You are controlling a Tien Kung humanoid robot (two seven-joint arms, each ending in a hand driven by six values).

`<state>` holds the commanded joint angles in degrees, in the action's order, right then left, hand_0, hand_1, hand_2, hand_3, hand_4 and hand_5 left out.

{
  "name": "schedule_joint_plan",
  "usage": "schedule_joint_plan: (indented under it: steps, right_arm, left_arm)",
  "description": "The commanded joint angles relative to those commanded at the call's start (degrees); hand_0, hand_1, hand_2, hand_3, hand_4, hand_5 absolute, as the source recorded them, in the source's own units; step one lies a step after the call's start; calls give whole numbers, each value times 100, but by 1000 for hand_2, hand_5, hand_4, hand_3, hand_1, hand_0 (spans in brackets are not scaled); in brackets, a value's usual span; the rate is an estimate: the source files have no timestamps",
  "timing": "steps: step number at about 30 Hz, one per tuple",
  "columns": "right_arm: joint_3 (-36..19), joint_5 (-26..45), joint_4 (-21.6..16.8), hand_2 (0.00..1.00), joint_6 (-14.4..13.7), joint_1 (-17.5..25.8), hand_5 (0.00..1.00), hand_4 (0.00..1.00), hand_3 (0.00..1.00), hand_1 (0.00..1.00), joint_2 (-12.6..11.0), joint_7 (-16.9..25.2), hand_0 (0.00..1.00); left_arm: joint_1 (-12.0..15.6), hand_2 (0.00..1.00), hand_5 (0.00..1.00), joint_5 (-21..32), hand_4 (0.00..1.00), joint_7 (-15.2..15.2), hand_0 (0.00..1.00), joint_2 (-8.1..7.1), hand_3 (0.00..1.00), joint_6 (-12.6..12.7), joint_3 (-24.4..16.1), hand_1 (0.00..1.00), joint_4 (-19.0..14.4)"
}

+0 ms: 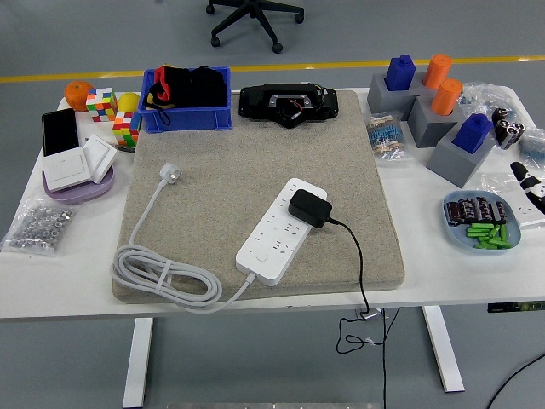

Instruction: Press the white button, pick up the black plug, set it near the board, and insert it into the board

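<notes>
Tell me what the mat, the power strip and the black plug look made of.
Mat: beige felt-like fabric, going by its fuzzy matte weave. Power strip: smooth white plastic with a slight sheen. Black plug: apparently hard matte plastic; its cable looks rubbery.

A white board (282, 231) lies slanted toward one o'clock on a beige mat. A black plug (308, 208) sits in its upper end, with its cord trailing toward five o'clock. The white button (263, 254) is near the lower end.

Black plug (308, 207) sits in the white board (282, 230) (on the mat).
</notes>
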<state>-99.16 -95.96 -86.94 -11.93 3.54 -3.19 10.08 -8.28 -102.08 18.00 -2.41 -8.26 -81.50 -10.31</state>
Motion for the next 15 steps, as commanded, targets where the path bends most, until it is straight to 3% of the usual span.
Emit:
schedule_joint_plan:
  steps: [15]
  right_arm:
    - [-5, -62, -89, 749, 8, -8, 452, 963, 758, 757, -17, -76, 840]
  left_arm:
    - [-60, 613, 180, 83, 562, -1, 690, 5, 637, 2, 112, 637, 0]
